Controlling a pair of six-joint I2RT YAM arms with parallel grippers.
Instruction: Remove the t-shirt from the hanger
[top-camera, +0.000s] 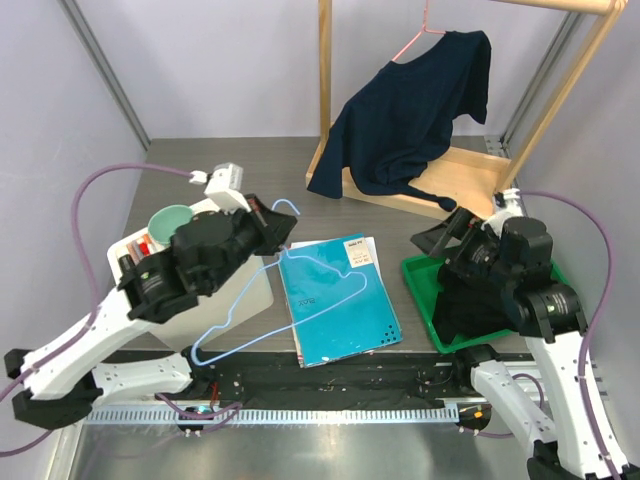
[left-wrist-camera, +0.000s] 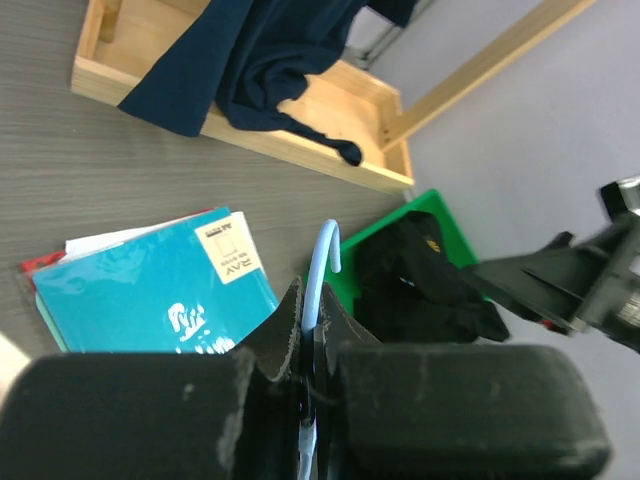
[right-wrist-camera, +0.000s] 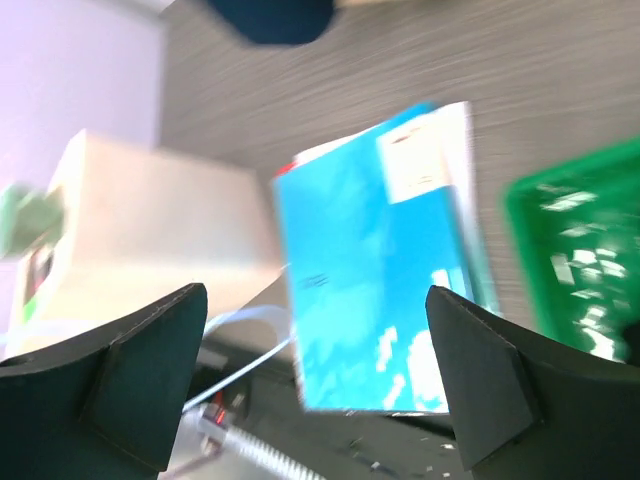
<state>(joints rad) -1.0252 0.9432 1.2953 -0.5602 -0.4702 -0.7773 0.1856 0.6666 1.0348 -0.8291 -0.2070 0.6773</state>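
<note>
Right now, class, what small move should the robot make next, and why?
Probably pass the blue hanger from the left gripper to the right one: it is bare, while the navy t-shirt hangs on the pink hanger. The right gripper is open and free.

One pink hanger (top-camera: 427, 22), one blue hanger (left-wrist-camera: 318, 275), one navy t-shirt (top-camera: 410, 105), one green tray (top-camera: 422, 290), one teal booklet (top-camera: 340, 305)

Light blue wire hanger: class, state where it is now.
The light blue wire hanger sits left of centre in the top view, its hook clamped in the left end effector, its frame crossing the white plastic bin and the teal paperback book.
</note>
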